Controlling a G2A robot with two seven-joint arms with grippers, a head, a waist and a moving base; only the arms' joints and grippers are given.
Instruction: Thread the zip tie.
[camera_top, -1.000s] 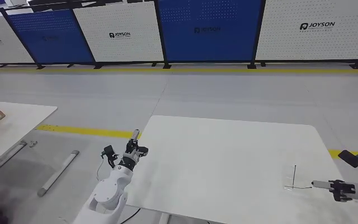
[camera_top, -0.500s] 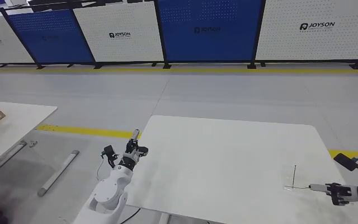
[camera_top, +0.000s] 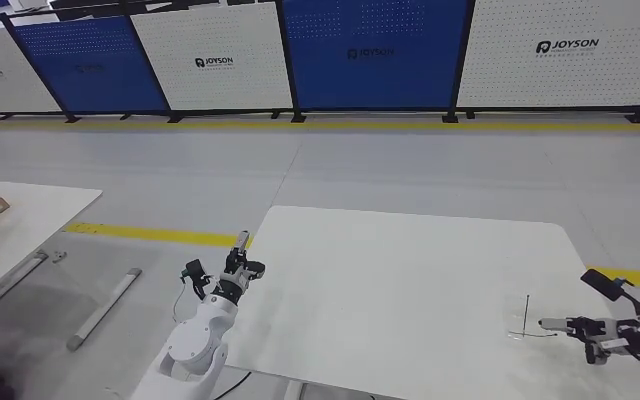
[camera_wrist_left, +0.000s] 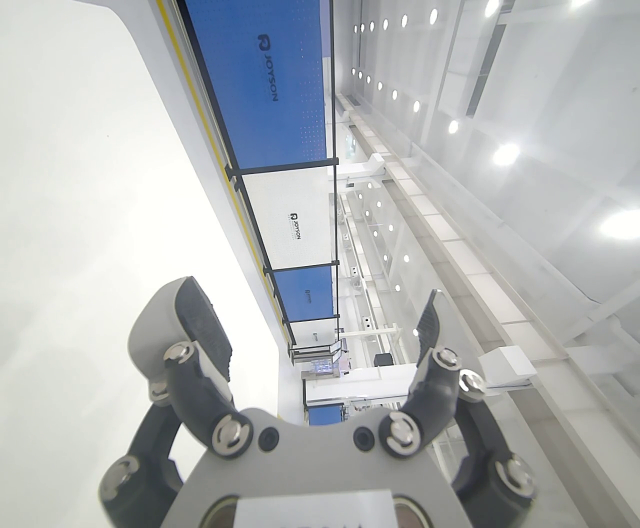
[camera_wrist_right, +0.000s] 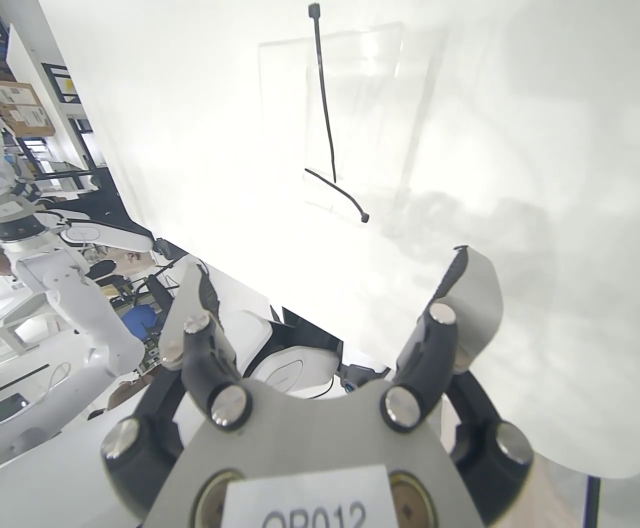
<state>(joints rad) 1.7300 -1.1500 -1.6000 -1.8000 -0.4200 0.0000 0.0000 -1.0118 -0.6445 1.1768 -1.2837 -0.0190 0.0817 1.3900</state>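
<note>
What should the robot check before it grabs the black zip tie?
1. Right gripper open: ok.
2. Right gripper empty: ok.
3. Zip tie in sight: ok, it lies on the table just ahead of the right gripper.
4. Left gripper open and empty: ok.
5. Left gripper close to the zip tie: not ok, it sits at the table's opposite edge.
6. One tie or two crossing strands: cannot tell.

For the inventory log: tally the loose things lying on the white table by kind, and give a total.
Black zip ties: 2
Clear plate: 1
Total: 3
</note>
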